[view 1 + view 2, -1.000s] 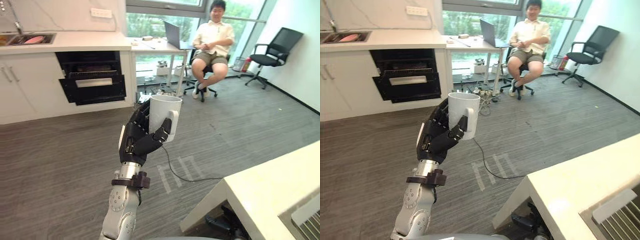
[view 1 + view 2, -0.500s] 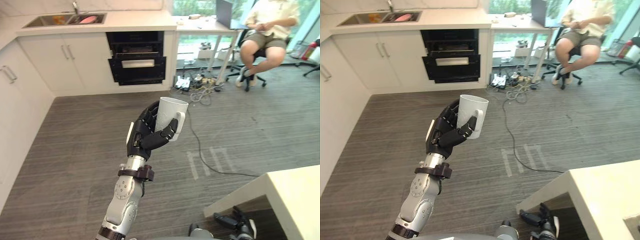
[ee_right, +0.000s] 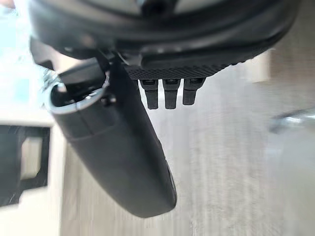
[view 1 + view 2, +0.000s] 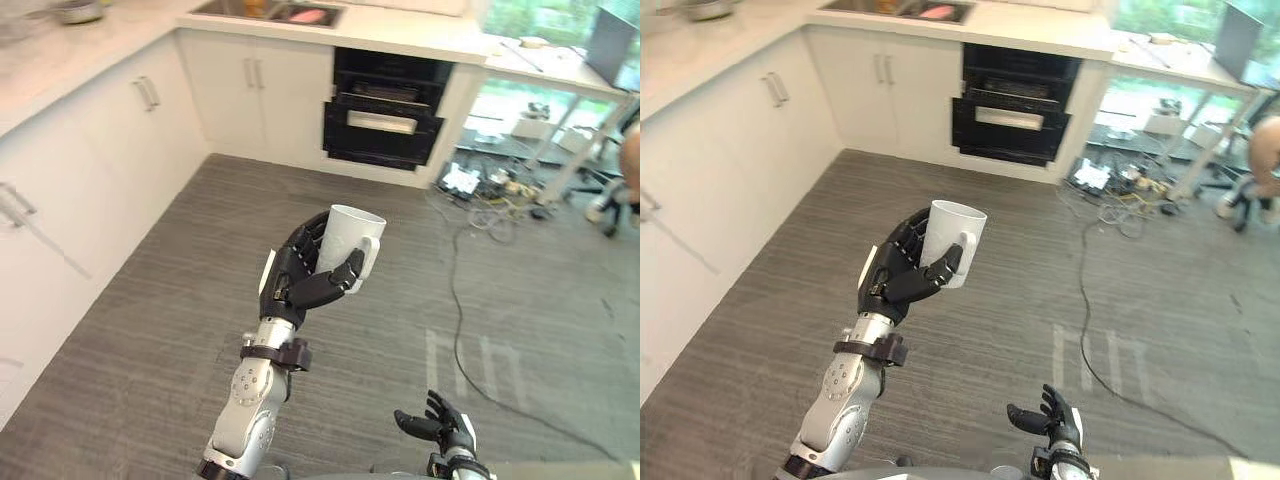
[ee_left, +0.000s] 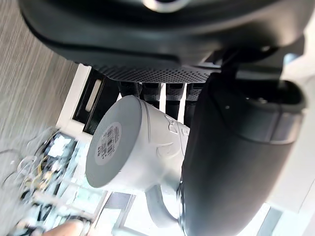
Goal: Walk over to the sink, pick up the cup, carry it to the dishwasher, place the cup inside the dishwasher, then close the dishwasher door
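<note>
The cup (image 4: 347, 240) is up in the air over the grey plank floor (image 4: 150, 330), held by the left hand (image 4: 296, 281) at the end of its raised arm. It is a white mug, tapering a little toward the base, with its open mouth facing up and its body leaning slightly. The dark fingers wrap round the back of it and the thumb crosses the front low down, just beside the white loop handle (image 4: 374, 256), which points away from the palm. From the wrist, the cup's flat bottom carries a small round printed sticker (image 5: 108, 143), and there is a faint raised pattern on the side wall.

The right hand (image 4: 441, 424) hangs low near the floor, fingers loosely spread and holding nothing.

Across the room the black dishwasher (image 4: 386, 122) sits among white cabinets (image 4: 250, 90), well apart from the cup. The sink (image 4: 290, 12) is set into the counter above those cabinets, further along to the left, with something pink lying in it. A tangle of cables (image 4: 490, 200) lies on the floor to the right of the dishwasher, and part of a person (image 4: 1262, 160) shows at the far right edge.
</note>
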Motion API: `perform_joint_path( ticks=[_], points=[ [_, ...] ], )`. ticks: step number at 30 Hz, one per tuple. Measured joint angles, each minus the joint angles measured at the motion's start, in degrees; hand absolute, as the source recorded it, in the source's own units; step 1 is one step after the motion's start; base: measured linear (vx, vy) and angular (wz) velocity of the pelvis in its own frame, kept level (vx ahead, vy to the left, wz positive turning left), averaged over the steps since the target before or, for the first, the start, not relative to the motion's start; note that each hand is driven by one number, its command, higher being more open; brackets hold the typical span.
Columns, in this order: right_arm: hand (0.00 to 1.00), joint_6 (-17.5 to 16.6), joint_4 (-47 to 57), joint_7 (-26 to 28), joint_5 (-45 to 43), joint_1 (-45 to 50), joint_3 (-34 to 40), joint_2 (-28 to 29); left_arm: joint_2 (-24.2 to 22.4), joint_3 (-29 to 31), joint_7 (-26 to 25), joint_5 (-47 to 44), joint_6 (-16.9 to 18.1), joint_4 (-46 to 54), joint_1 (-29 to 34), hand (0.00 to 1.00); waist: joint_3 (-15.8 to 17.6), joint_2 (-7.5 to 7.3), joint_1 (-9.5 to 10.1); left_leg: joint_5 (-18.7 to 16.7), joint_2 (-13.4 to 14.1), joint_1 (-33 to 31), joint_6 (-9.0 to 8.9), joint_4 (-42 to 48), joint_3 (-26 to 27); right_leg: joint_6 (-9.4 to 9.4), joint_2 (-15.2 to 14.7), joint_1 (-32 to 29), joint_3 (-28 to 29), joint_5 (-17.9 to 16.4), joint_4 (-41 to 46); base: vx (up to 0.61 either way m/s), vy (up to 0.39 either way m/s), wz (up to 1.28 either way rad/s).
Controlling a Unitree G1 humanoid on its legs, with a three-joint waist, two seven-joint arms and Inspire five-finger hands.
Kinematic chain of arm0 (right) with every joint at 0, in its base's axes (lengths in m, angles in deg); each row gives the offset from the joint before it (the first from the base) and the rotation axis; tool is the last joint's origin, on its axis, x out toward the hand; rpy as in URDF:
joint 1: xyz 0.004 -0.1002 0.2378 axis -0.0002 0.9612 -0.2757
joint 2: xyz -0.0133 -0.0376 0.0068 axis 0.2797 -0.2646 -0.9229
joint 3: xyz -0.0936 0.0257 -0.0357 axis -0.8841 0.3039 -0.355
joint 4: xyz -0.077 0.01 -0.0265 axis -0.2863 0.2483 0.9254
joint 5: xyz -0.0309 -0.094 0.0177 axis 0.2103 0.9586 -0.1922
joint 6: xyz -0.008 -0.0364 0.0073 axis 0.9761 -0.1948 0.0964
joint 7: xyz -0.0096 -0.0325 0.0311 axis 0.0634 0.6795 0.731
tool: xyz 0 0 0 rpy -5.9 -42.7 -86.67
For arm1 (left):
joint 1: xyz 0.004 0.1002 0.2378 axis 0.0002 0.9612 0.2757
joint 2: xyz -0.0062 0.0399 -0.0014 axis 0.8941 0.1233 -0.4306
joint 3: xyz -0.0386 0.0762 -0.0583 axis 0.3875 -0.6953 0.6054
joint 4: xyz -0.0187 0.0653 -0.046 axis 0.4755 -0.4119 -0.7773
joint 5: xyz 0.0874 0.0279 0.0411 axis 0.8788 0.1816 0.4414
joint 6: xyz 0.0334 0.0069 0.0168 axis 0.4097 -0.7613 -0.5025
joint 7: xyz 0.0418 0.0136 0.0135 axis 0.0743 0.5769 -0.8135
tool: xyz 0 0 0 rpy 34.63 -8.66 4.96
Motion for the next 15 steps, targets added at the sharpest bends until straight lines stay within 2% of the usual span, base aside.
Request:
perform_joint_path(
  ticks=[1, 2, 3, 4, 5, 6, 7, 8, 10, 11, 12, 13, 14, 15],
  points=[
    [0.90, -0.2, 2.5, -0.3, 1.3, -0.1, -0.4, -0.2, -0.2, 1.4, 0.0, 0.0, 0.0, 0.8, 1.5, 0.30, 0.1, 0.10, 0.09, -1.5, 1.2, -3.3, -2.33, 7.4, 1.2, 0.11, 0.3, 1.7, -1.8, -0.5, 0.0, 0.08, -0.067, 0.55],
    [0.90, -0.3, 3.8, -0.3, 1.7, 0.0, -0.8, -0.2, -0.5, 1.9, 0.0, 0.0, -0.1, 1.5, 2.2, 0.30, 0.3, 0.25, 0.19, -2.1, 2.2, -5.1, -3.30, 11.7, 2.4, 0.12, 0.5, 2.4, -2.3, -0.6, 0.0, 0.06, -0.058, 0.63],
    [0.90, -0.5, 6.9, -0.4, 2.2, 0.1, -1.7, -0.6, -1.5, 3.4, 0.0, 0.0, -0.1, 3.7, 3.8, 0.30, 1.7, 0.58, 0.94, -2.3, 5.5, -8.6, -3.94, 20.8, 6.8, -0.15, 1.9, 4.6, -3.1, -0.7, -0.8, 0.02, -0.024, 0.34],
    [0.90, -0.7, 8.3, -0.4, 2.5, 0.4, -1.8, -0.7, -2.0, 4.0, 0.0, -0.1, -0.1, 4.8, 4.5, 0.30, 2.1, 0.49, 1.47, -1.8, 7.1, -10.1, -4.58, 24.5, 9.0, -0.57, 2.3, 5.8, -3.5, -1.1, -1.8, 0.02, -0.028, 0.32],
    [0.90, -1.2, 10.4, -0.8, 3.4, 0.8, -1.6, -0.9, -2.4, 4.9, 0.0, -0.1, 0.3, 6.1, 5.3, 0.30, 2.8, -0.63, 2.91, -3.3, 9.8, -12.4, -4.04, 29.5, 13.3, -0.69, 2.2, 8.4, -4.1, -2.7, -4.7, 0.01, -0.028, 0.45],
    [0.90, -1.5, 10.6, -1.7, 3.6, 0.1, -1.2, -1.7, -2.6, 5.1, 0.1, -0.1, 0.7, 6.2, 5.3, 0.30, 3.0, -0.16, 2.87, -5.8, 11.2, -14.0, -2.54, 28.3, 14.7, -0.56, 2.3, 9.7, -5.8, -3.4, -5.9, 0.02, -0.008, 0.57],
    [0.90, -1.5, 10.6, -2.1, 3.6, -0.4, -1.0, -2.2, -2.5, 5.1, 0.3, -0.1, 0.7, 6.2, 5.3, 0.30, 3.0, -0.17, 2.76, -6.1, 11.2, -14.9, -2.07, 26.3, 15.0, -0.22, 1.8, 9.8, -6.5, -3.8, -6.2, 0.09, 0.110, 0.73],
    [0.90, -1.5, 9.9, -3.1, 3.6, -2.2, -0.8, -3.9, -2.5, 5.2, 0.7, -0.1, 0.8, 6.2, 5.3, 0.30, 3.0, -0.18, 2.79, -5.9, 10.5, -18.0, -1.90, 19.1, 15.0, 1.43, -0.1, 9.6, -7.7, -4.8, -6.3, 0.13, 0.172, 0.46],
    [0.90, -1.5, 9.0, -3.5, 3.7, -3.3, -0.8, -5.1, -2.6, 5.2, 0.6, -0.1, 0.8, 6.2, 5.5, 0.30, 2.8, 0.14, 2.98, -1.1, 10.0, -18.3, -0.33, 16.7, 16.2, 2.79, -1.5, 9.4, -7.3, -5.8, -6.2, 0.23, 0.260, 0.18],
    [0.90, -1.4, 8.8, -4.3, 3.7, -4.0, -1.2, -5.0, -2.1, 5.4, 0.4, -0.1, 0.8, 6.2, 5.5, 0.30, 2.5, -0.73, 3.00, -3.4, 7.8, -19.0, 2.42, 17.9, 17.1, 1.84, -3.1, 9.2, -6.4, -7.0, -6.1, 0.42, 0.363, 0.09],
    [0.90, -1.4, 8.9, -4.1, 3.8, -4.5, -1.4, -5.0, -2.3, 6.4, 0.4, -0.1, 0.8, 6.2, 5.4, 0.30, 2.5, -0.68, 2.76, -5.7, 6.8, -20.3, 3.76, 20.6, 17.4, 2.47, -4.2, 8.5, -4.4, -6.8, -4.3, 0.45, 0.360, 0.12],
    [0.90, -1.4, 8.6, -4.0, 3.8, -4.8, -1.5, -4.8, -2.3, 6.7, 0.1, -0.1, 0.7, 6.1, 5.4, 0.30, 2.5, -0.68, 2.71, -6.6, 6.3, -20.4, 4.83, 21.5, 17.6, 3.02, -4.8, 7.6, -3.3, -6.8, -1.7, 0.44, 0.321, 0.23],
    [0.90, -1.3, 8.1, -4.0, 3.9, -5.0, -1.4, -4.0, -2.1, 6.7, -0.4, -0.2, 0.4, 5.7, 5.4, 0.30, 2.5, -0.72, 2.42, -8.4, 4.8, -19.0, 5.70, 22.0, 17.6, 4.07, -6.1, 4.7, -1.5, -6.3, 7.3, 0.48, 0.283, 0.31],
    [0.90, -1.2, 7.4, -3.9, 4.2, -4.9, -1.4, -3.2, -1.7, 6.7, -0.6, -0.2, 0.2, 5.2, 5.4, 0.30, 2.7, -1.02, 2.17, -9.6, 3.3, -16.2, 6.36, 21.3, 17.2, 7.38, -7.0, 1.2, 1.2, -3.3, 18.8, 0.50, 0.237, 0.40]
  ],
)
